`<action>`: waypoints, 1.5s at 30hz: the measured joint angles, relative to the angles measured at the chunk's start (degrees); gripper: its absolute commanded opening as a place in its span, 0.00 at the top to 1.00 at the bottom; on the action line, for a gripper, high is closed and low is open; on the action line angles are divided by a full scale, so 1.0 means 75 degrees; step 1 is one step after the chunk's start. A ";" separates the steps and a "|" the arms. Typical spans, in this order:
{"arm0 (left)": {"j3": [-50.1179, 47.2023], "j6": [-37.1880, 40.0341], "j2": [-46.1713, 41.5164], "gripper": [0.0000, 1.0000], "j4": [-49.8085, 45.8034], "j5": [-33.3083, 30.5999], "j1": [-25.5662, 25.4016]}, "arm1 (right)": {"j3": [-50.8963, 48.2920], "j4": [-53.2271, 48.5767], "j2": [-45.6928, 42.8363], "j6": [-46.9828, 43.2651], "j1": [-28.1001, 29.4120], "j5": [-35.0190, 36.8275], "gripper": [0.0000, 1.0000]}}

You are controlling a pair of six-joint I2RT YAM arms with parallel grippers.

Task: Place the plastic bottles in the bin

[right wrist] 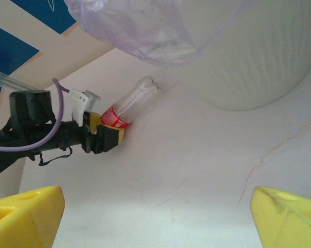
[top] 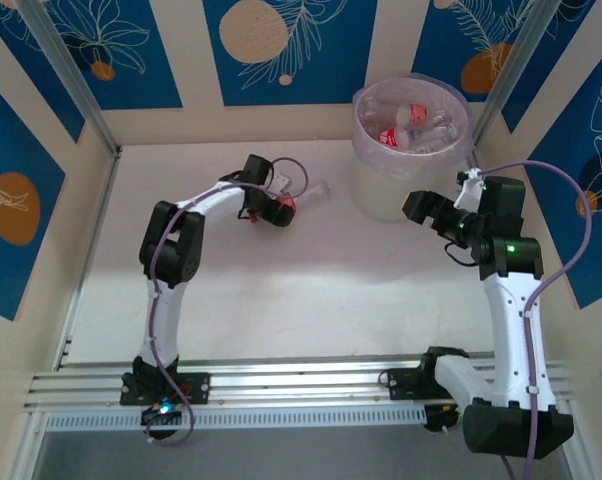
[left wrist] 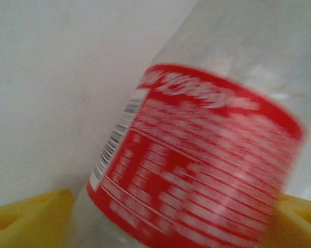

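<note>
Step in hand: pick-up of the loose bottle (top: 303, 195) w/ the left gripper (top: 281, 209). The gripper is closing on it around the red label. Its yellow fingers (left wrist: 26, 219) are closing in on both sides of the body, but the jaws are still standing wide apart, not yet clamped onto it. The bottle is sticking out past the fingers at a tilt, clear end pointing toward the bin (top: 386, 195). Whether it's resting on the table (top: 311, 300) or hanging just off it can't be told. The left wrist view is smeared, so the label text isn't readable.

The bin is standing at the far right of the table, well apart from the loose bottle, w/ several binned bottles (top: 411, 128) lying inside. Its bag (right wrist: 145, 31) is drooping over the rim.

The right gripper (top: 423, 208) is hovering just beside the bin's near side. Its fingers (right wrist: 26, 217) are spread wide, w/ nothing between them.

Judging by the table, this is prob. the last bottle out, so the task is looking nearly done. The next move is calling for a closed grip on the bottle, then a lift well above the rim before any travel, since the bin's wall is standing tall. Then comes a swing right toward the opening, w/ release only once the whole bottle is over the mouth. The right arm is crowding the bin's near side, so an approach from the left or far side is looking safer.
</note>
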 measured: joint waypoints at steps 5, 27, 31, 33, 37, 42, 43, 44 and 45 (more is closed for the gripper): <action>0.0015 -0.0125 0.0029 0.34 0.0052 -0.0058 0.0000 | -0.0102 0.0006 -0.0242 0.0117 0.0000 -0.0052 0.07; -0.6251 -0.1915 -0.6035 0.44 0.3203 0.0539 -0.1157 | -0.1384 0.2282 -0.0315 0.1769 0.1687 -0.0140 0.01; -0.7140 -0.2442 -0.7125 0.46 0.3663 0.0574 -0.1807 | -0.1396 0.3083 0.0210 0.2078 0.2457 0.0032 0.00; -0.7452 -0.2687 -0.7539 0.46 0.3818 0.0542 -0.2046 | -0.1396 0.3477 0.0510 0.2244 0.2734 0.0090 0.00; -0.7618 -0.2978 -0.7839 0.47 0.3984 0.0516 -0.2323 | -0.1393 0.4170 0.1122 0.2538 0.3279 0.0149 0.00; -0.7618 -0.3147 -0.7857 0.47 0.4097 0.0484 -0.2410 | -0.1271 0.4648 0.1897 0.2652 0.3963 0.0143 0.06; -0.7618 -0.3147 -0.7857 0.47 0.4109 0.0484 -0.2416 | -0.1247 0.4718 0.1988 0.2672 0.4033 0.0140 0.09; -0.7615 -0.3144 -0.7857 0.47 0.4112 0.0484 -0.2425 | -0.1215 0.4791 0.2090 0.2687 0.4112 0.0108 0.12; -0.7615 -0.3144 -0.7848 0.47 0.4109 0.0484 -0.2430 | -0.1204 0.4843 0.2148 0.2710 0.4147 0.0085 0.15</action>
